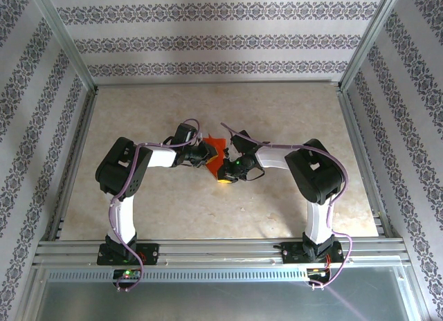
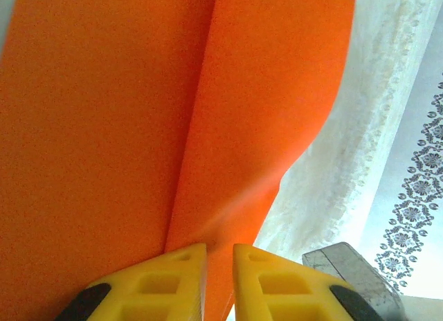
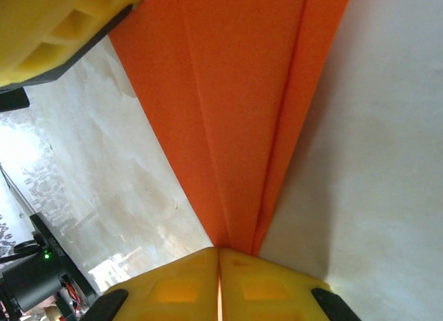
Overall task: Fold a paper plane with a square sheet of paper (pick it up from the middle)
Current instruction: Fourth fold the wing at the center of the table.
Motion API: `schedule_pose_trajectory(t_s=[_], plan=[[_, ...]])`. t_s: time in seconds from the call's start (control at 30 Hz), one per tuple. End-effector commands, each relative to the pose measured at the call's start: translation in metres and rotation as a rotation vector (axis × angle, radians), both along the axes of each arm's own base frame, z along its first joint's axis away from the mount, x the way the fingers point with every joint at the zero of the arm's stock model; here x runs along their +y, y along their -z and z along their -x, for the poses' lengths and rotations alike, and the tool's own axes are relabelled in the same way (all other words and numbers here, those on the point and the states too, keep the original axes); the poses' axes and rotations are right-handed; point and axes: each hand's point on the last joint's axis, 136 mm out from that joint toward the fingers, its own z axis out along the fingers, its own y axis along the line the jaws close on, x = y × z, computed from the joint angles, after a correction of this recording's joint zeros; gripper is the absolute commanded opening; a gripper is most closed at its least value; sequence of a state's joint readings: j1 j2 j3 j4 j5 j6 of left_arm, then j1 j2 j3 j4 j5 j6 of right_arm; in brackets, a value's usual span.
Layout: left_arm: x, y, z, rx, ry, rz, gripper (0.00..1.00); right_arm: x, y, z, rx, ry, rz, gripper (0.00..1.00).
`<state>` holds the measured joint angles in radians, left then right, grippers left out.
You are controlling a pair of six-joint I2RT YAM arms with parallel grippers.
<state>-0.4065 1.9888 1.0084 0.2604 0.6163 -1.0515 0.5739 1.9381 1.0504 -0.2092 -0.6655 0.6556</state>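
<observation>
Roughly over the middle of the table (image 1: 277,113) the orange paper (image 1: 213,149) hangs between the two arms, folded lengthwise with straight creases running along it. Seen from the left wrist, the paper (image 2: 104,127) has one long crease down its face and a free right edge that curves loosely. The left gripper (image 2: 219,252) does not pinch the lower edge between its yellow fingers, which stand only slightly apart. From the right wrist, the paper (image 3: 235,127) narrows to layered folds, and the right gripper (image 3: 219,255) is pressed together on that narrow end. A yellow finger of the left gripper (image 3: 55,30) sits just beside the paper's wide end.

From above, the left gripper (image 1: 206,155) and the right gripper (image 1: 225,176) nearly meet over the table's centre, so the room between them is tight. Whether the paper touches the table I cannot tell.

Bare table surface lies open toward its far edge and both side edges. Metal frame posts (image 1: 66,41) and patterned walls (image 1: 208,37) bound the table, a rail (image 1: 221,248) crosses its near edge, and purple cables (image 1: 190,127) loop over both arms.
</observation>
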Motion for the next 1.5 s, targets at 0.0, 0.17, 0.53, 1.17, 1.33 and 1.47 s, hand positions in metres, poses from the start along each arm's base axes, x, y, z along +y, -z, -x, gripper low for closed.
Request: schedule_pose_trajectory(t_s=[0.0,0.17,0.53,1.17,1.33,1.47], plan=[[0.018,0.043,0.025,0.137,-0.027,-0.125,0.18,-0.011,0.015,0.009,0.028,0.001,0.083,0.1],[0.019,0.042,0.026,0.139,-0.029,-0.125,0.18,-0.002,-0.038,-0.016,-0.108,0.023,-0.028,0.12],[0.019,0.04,0.025,0.156,-0.052,-0.118,0.18,0.008,-0.032,-0.03,-0.13,0.028,0.007,0.11],[0.005,-0.037,0.006,-0.057,-0.006,-0.019,0.21,-0.014,0.016,-0.009,-0.046,-0.053,0.123,0.1],[0.018,-0.046,0.02,-0.074,-0.009,-0.069,0.22,-0.011,0.003,0.011,-0.064,-0.21,0.028,0.1],[0.022,-0.041,0.037,-0.06,-0.002,-0.084,0.22,-0.011,-0.005,0.023,-0.067,-0.292,-0.015,0.1]])
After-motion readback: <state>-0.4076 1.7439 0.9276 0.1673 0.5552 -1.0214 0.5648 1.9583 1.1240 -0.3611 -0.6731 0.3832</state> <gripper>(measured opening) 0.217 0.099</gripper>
